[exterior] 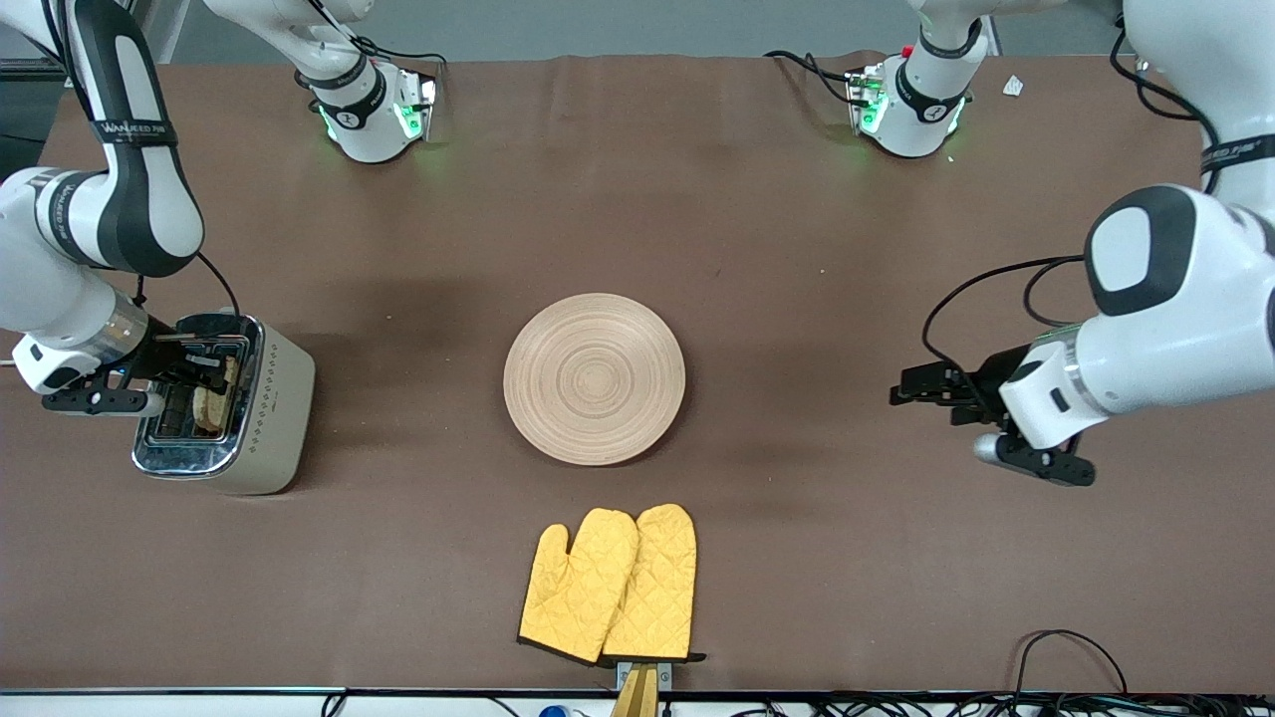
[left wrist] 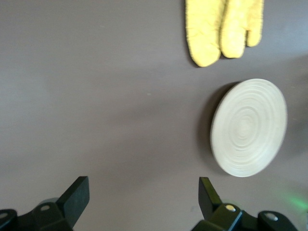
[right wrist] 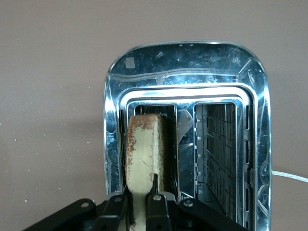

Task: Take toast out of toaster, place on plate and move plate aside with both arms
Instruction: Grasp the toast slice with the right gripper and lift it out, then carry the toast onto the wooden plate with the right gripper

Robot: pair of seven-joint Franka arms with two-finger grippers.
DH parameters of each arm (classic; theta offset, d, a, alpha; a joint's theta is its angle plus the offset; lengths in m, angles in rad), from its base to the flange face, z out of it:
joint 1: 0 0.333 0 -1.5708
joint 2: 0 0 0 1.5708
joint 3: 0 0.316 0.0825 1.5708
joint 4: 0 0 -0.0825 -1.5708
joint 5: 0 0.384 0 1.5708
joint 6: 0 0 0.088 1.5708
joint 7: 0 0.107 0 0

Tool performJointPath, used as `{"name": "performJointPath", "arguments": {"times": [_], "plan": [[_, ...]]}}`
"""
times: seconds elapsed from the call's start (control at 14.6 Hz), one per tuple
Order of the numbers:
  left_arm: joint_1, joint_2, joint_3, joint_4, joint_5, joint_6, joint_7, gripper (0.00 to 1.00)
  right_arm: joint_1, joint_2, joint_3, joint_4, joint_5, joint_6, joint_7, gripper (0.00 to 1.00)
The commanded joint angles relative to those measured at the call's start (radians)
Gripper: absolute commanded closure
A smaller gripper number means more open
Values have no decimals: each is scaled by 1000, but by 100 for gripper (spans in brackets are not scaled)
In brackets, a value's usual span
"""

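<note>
I see a brown cloth covering the surface (exterior: 797,249), with a grey wall strip along the top of the front view and cables trailing at the edge nearest the front camera. The right claw (exterior: 204,373) is down over the toaster (exterior: 224,403) at the right arm's end, its fingers (right wrist: 155,204) pinched together on the toast (right wrist: 147,159), which stands upright in 1 slot; the slot beside it shows only bare wire grid. The plate (exterior: 594,378) lies flat mid-surface, well apart from the toaster, with nothing on it. 2 yellow mitts (exterior: 610,586) lie side by side, nearer the front camera than the plate. The left claw (exterior: 908,386) moves over bare cloth toward the left arm's end, fingers (left wrist: 77,195) spread apart and holding nothing, pointed toward the plate. Both arm bases glow green.
</note>
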Motion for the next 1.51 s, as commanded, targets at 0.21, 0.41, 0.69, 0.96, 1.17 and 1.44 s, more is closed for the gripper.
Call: {"name": "performJointPath", "arguments": {"times": [0.21,0.41,0.69,0.96,1.17,1.44], "plan": [[3,107,-47,14,-177,30,162,0,0,-5,5,395,17,-474,-46,100],[12,148,-47,8,-294,33,279,0,6,1,6,408,22,-467,-41,100],[18,193,-45,6,-398,39,358,0,99,38,9,371,173,-418,115,100],[11,199,-45,-47,-490,111,359,0,197,21,9,130,561,-279,146,100],[11,193,-48,-121,-573,153,361,0,360,51,9,108,718,-173,291,100],[2,204,-82,-188,-661,240,424,7,575,149,9,108,891,86,319,100]]}}
